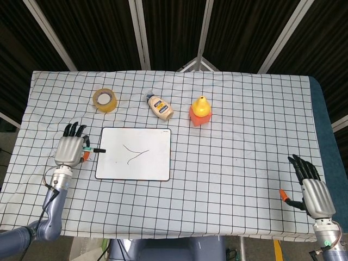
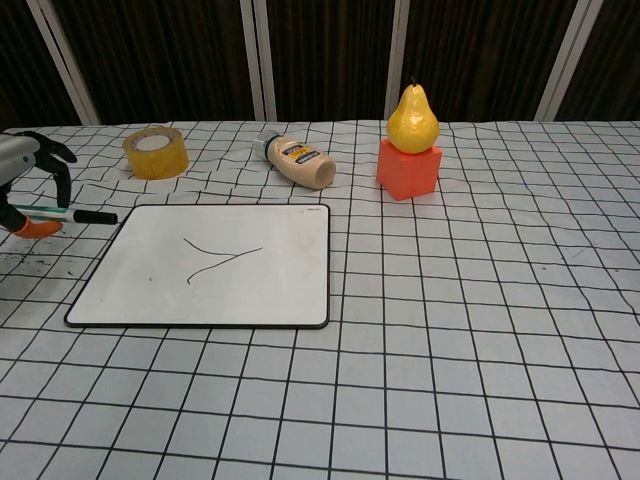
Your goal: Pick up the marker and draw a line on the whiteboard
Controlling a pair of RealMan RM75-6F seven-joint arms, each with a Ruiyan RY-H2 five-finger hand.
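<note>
The whiteboard (image 1: pixel 134 154) (image 2: pixel 210 264) lies flat on the checked cloth, left of centre, with thin dark strokes on it. My left hand (image 1: pixel 70 148) (image 2: pixel 28 170) is just off the board's left edge and holds the marker (image 1: pixel 95 149) (image 2: pixel 72 214). The marker lies roughly level, and its black tip points right, over the board's left rim. My right hand (image 1: pixel 312 187) hovers above the table's front right corner with fingers apart, far from the board, and holds nothing. The chest view does not show it.
Behind the board stand a roll of yellow tape (image 1: pixel 104 100) (image 2: pixel 155 152), a lying sauce bottle (image 1: pixel 160 106) (image 2: pixel 298 161), and a yellow pear (image 2: pixel 412 119) on a red block (image 1: pixel 199 116) (image 2: pixel 409 169). The checked cloth (image 1: pixel 239 157) covers the table.
</note>
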